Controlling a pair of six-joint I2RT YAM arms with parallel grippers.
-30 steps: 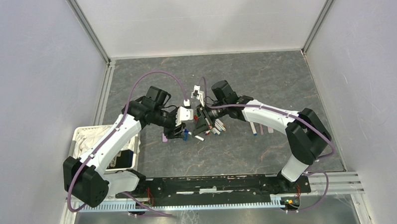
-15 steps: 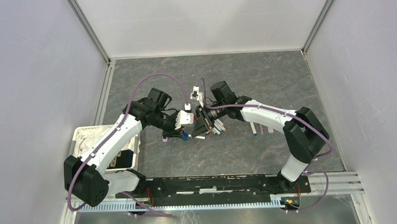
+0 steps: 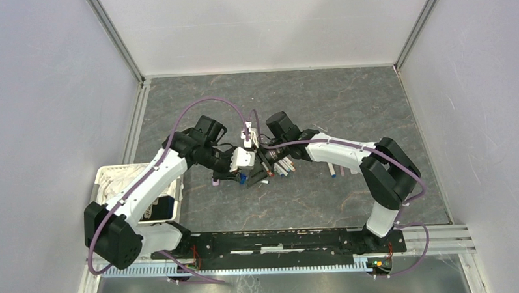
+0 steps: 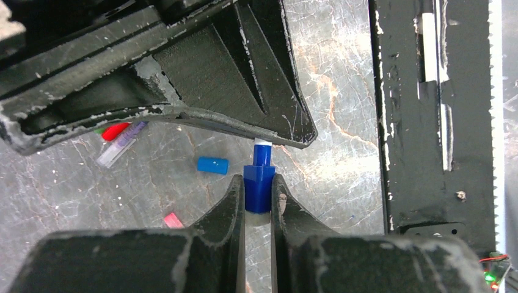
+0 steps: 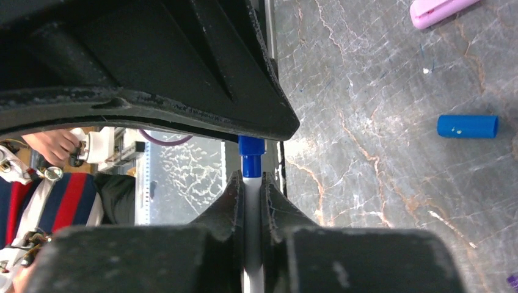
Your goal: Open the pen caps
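Left wrist, grip: left gripper (image 4: 258, 182) fingers are pinching the blue cap (image 4: 259, 174) at lower centre, with a narrow gap.
Left wrist, table: a loose blue cap (image 4: 212, 165) is lying left of centre.
Right wrist, grip: right gripper (image 5: 250, 183) is clamping the white pen (image 5: 251, 210) by its barrel, capped end pointing up-frame.
Top view, position: both grippers are standing tip to tip at mid-frame over the grey table (image 3: 346, 104), with spare pens (image 3: 285, 166) lying just to the right.

Pens (image 3: 285, 166) lie on table (image 3: 346, 104), basket (image 3: 105, 173) at left.
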